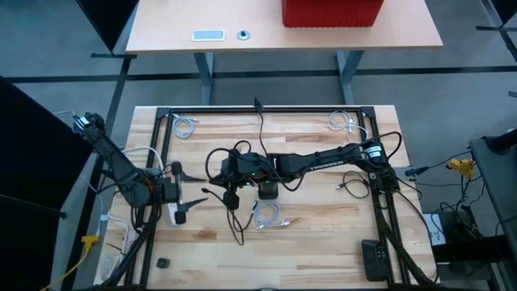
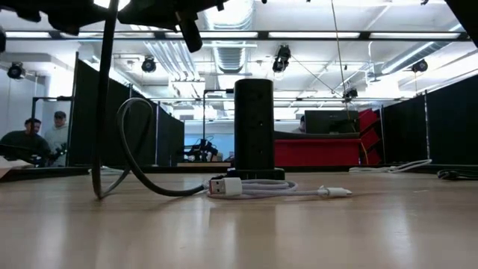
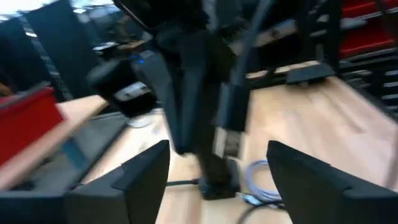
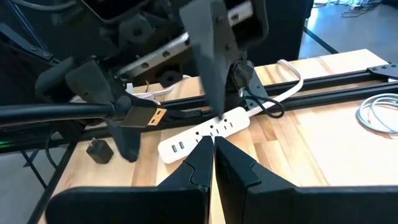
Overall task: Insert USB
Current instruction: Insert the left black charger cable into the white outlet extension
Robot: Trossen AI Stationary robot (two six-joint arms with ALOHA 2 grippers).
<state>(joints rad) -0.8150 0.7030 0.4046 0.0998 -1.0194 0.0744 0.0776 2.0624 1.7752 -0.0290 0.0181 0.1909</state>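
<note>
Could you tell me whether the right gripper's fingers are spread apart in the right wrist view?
No, the right gripper has its two dark fingers pressed together, tips meeting just short of the white power strip.

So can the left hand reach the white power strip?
Probably yes. The left hand is open and sits high above the power strip. Nothing seems to lie between them, so turning the hand downward and a long move down should get it there.
</note>
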